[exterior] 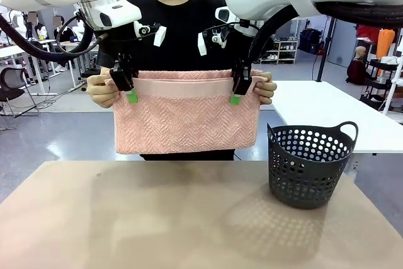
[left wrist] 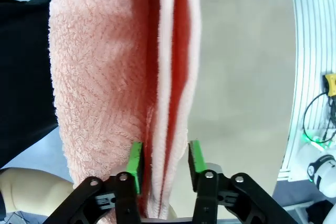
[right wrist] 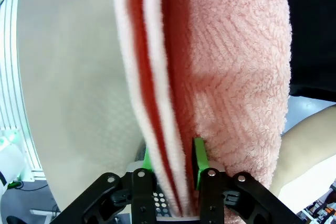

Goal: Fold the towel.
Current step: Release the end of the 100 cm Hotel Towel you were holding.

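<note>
Towel, front view: the towel [exterior: 186, 118] hangs in the air beyond the table's [exterior: 157, 218] far edge, folded into a wide rectangle, with its lower edge above the tabletop.
Towel surface: salmon-pink terry in a herringbone weave, with a plain smooth band running just under the top edge.
Left gripper, front view: left gripper [exterior: 128, 89] points down at the towel's upper corner on the picture's left, one green pad lying on the front face.
Right gripper, front view: right gripper [exterior: 238, 91] points down at the other upper corner, placed the same way.
Person: one hand [exterior: 101, 89] holds the corner just outside the left gripper, and the other hand [exterior: 267, 87] holds the corner just outside the right gripper.
Basket: a dark round plastic basket [exterior: 312, 174], with perforated walls and loop handles, stands near the table's far right edge.

Left wrist view, tool: left gripper [left wrist: 165, 161] is open around thin towel layers that run edge-on between its green pads [left wrist: 136, 163].
Left wrist view, towel: the thick looped bulk of the towel [left wrist: 100, 77] lies outside one finger. The beige table [left wrist: 241, 77] is beyond it.

Right wrist view, tool: right gripper [right wrist: 173, 163] is opening around pale layer edges with deep shadowed folds between them.
Right wrist view, towel: the fluffy herringbone bulk of the towel [right wrist: 236, 66] lies outside one finger. The smooth table [right wrist: 68, 77] is on the other side.
</note>
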Available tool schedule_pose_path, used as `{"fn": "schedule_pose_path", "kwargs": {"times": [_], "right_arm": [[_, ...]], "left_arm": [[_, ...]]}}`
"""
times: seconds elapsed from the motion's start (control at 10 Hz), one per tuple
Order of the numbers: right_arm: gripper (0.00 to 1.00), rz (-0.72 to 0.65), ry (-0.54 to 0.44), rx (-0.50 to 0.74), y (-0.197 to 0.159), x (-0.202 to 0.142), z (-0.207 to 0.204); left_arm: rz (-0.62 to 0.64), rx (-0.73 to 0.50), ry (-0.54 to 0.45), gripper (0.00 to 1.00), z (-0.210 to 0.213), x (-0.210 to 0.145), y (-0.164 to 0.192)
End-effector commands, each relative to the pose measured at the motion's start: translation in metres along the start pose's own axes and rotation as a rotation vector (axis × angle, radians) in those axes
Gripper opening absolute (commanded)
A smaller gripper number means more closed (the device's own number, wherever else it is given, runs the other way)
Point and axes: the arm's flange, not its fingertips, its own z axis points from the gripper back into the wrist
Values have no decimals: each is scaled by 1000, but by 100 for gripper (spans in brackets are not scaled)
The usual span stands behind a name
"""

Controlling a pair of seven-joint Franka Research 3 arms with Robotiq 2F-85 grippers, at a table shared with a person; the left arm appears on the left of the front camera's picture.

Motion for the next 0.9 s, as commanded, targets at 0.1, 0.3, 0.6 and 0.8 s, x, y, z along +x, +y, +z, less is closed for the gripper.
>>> {"fn": "schedule_pose_path", "kwargs": {"times": [0.1,0.3,0.6,0.8], "right_arm": [[64,-21,3,-11,0,-5,3],[92,-22,2,-19,2,-6,7],[100,-65,-91,-38,5,-7,55],[100,-162,-173,-33,8,-27,102]], "left_arm": [[-13,9,7,100,4,0,2],[12,20,5,100,7,2,0],[93,90,-39,100,43,4,-10],[166,149,-103,100,87,-7,-23]]}}
